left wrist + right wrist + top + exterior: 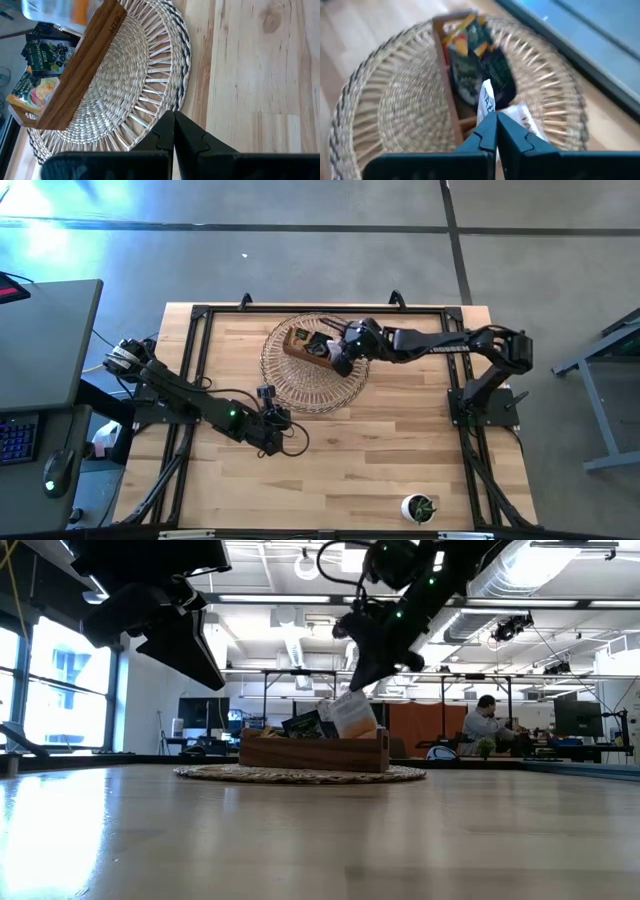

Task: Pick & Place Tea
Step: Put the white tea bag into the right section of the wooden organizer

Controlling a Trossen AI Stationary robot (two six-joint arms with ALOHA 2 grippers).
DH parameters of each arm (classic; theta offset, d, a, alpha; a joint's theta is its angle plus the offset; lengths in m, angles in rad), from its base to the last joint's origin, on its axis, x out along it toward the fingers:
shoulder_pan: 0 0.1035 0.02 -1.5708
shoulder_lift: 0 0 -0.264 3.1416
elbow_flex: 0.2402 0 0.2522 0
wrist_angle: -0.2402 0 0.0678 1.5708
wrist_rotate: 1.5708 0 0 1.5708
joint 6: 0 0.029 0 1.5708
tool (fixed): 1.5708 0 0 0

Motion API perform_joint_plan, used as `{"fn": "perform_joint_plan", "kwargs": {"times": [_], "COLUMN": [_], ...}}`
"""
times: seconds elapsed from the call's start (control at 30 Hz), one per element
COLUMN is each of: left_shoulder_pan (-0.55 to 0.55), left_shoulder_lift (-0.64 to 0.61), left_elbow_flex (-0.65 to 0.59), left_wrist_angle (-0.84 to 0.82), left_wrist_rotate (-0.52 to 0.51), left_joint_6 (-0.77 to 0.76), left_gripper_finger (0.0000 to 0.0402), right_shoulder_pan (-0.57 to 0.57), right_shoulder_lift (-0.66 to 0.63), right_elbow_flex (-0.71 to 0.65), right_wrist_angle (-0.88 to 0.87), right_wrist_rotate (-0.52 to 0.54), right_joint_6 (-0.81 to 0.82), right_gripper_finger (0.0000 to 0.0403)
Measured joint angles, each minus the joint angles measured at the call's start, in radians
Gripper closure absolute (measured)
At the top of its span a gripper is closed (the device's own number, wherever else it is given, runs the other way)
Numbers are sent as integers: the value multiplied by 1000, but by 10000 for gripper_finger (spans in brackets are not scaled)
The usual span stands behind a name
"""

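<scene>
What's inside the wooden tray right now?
The wooden tray holds tea sachets, dark and yellow-orange, standing on edge. The right gripper is shut on a white-and-orange sachet at one end. The tray's bottom is hidden, so no exact count.

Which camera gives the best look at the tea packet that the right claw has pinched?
The low view: the sachet stands in the tray with the right gripper at its top. The right wrist view blurs it, the high view hides it, the left wrist view clips it.

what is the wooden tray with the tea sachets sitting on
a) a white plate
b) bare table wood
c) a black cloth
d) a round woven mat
d: the wooden tray rests on a round woven mat, seen under it in the high and low views.
</scene>
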Motion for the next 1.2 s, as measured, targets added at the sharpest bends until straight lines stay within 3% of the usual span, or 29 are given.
{"fn": "perform_joint_plan", "kwargs": {"times": [0.17,0.33,0.7,0.93,1.1,1.2], "left_shoulder_pan": [0,0,0,0,0,0], "left_shoulder_lift": [0,0,0,0,0,0], "left_elbow_flex": [0,0,0,0,0,0], "left_wrist_angle": [-1,0,0,0,0,-1], "left_wrist_rotate": [1,4,6,7,7,7], "left_joint_6": [0,0,0,0,-7,-33], "left_gripper_finger": [402,402,402,402,402,402], "right_shoulder_pan": [65,105,119,136,169,175], "right_shoulder_lift": [2,44,152,153,153,153], "right_elbow_flex": [0,0,-1,-1,-1,-1], "right_wrist_angle": [-46,-16,97,73,5,-7], "right_wrist_rotate": [193,241,489,458,521,453], "right_joint_6": [63,106,163,174,180,140], "right_gripper_finger": [399,399,399,400,392,382]}}
